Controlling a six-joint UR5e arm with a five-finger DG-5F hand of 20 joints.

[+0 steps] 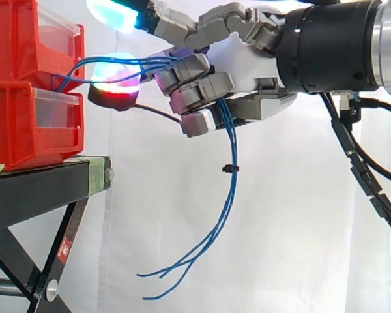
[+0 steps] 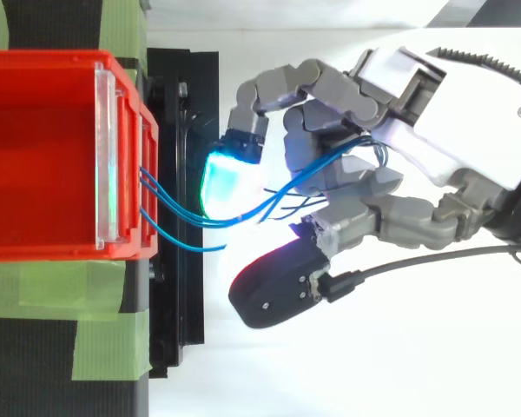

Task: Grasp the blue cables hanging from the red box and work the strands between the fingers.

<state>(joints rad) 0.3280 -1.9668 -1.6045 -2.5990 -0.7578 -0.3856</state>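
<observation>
Blue cables [image 1: 229,140] from the red bin [image 1: 13,45] are gripped by the curled robot hand [image 1: 247,59]. The grasp appears complete; working the strands remains.

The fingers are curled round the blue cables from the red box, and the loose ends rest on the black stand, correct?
No: in the side view the loose ends of the blue cables hang free below the hand, clear of the black stand. The rest holds.

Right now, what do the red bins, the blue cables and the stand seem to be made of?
The red bins look like moulded plastic: smooth, slightly glossy, evenly coloured. The blue cables are probably thin plastic-sheathed wire, bending in soft curves. The stand seems black painted metal, with bolted struts.
</observation>
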